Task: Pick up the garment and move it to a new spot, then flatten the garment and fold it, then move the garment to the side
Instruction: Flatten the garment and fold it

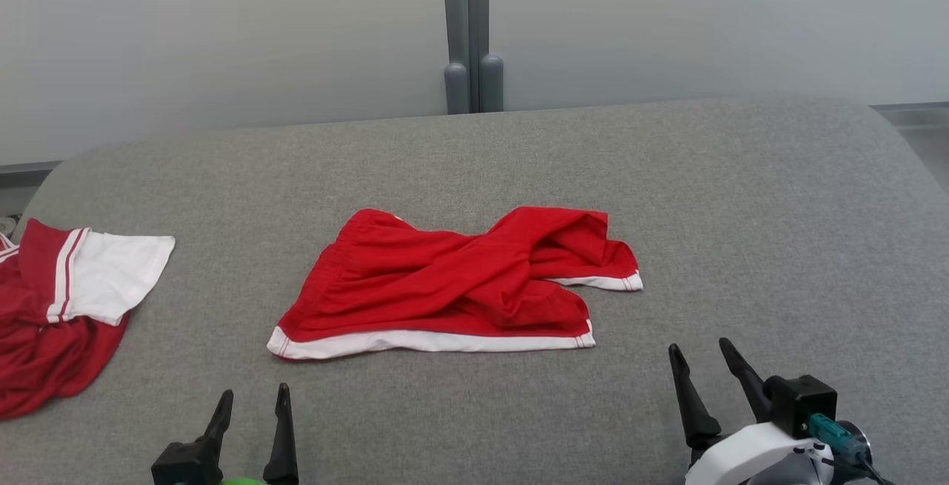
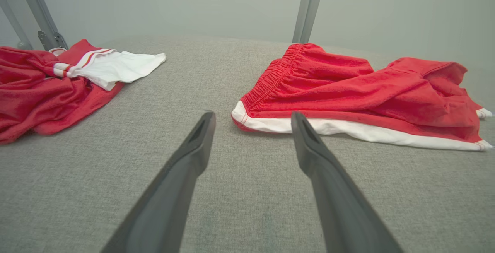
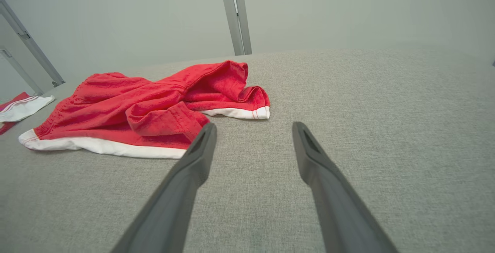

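Note:
The garment (image 1: 452, 285) is a pair of red shorts with white hems, lying rumpled in the middle of the grey fabric table (image 1: 741, 210); its right leg is twisted over itself. In the left wrist view the garment (image 2: 359, 94) lies ahead and to the right, its elastic waistband toward the left. My left gripper (image 1: 252, 396) stands open near the front edge, below the garment's left corner, holding nothing. My right gripper (image 1: 700, 351) is open too, empty, just right of the garment's lower right corner. In the right wrist view the garment (image 3: 147, 110) lies ahead on the left.
A second red and white piece of clothing (image 1: 59, 299) lies bunched at the table's left edge, also seen as clothing (image 2: 58, 82) in the left wrist view. A grey post (image 1: 467, 33) stands behind the table against a pale wall.

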